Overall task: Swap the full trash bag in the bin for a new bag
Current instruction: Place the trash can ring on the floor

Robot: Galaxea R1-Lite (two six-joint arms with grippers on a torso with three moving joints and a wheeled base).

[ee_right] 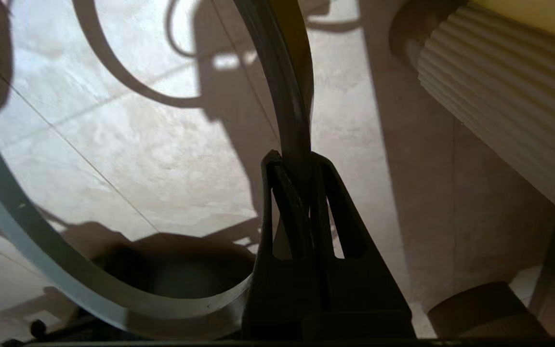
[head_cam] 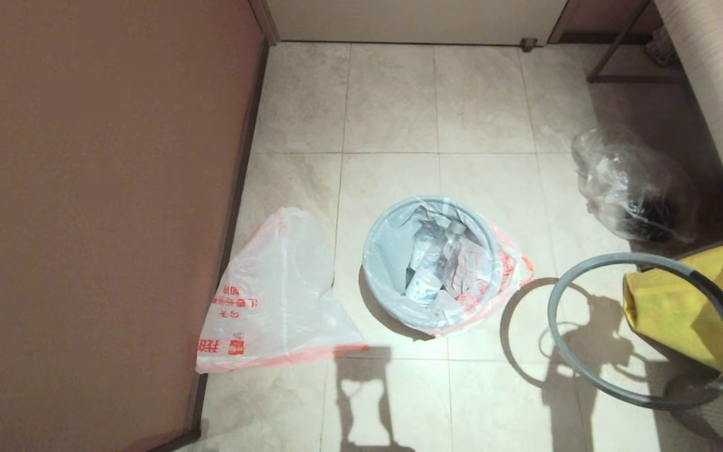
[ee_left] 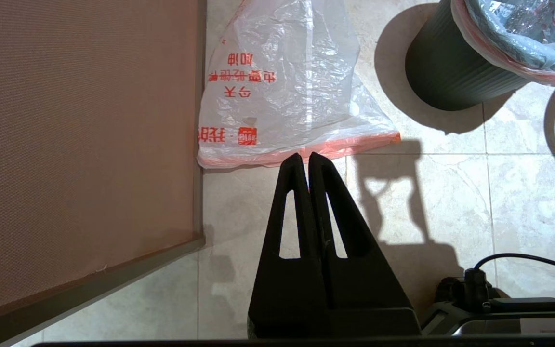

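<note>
Standing upright on tiled floor (head_cam: 393,100), bin (ee_left: 446,72) opens upward; full trash bag (head_cam: 455,263) inside holds bottles (head_cam: 430,263), red-edged mouth folded over rim. New bag (head_cam: 273,295) lies flat beside wall (head_cam: 98,207), pink-red band toward robot. Right gripper (ee_right: 301,161) clamps grey ring (head_cam: 644,326), held beside bin. Left gripper (ee_left: 305,159) closed, empty, near new bag.
</note>
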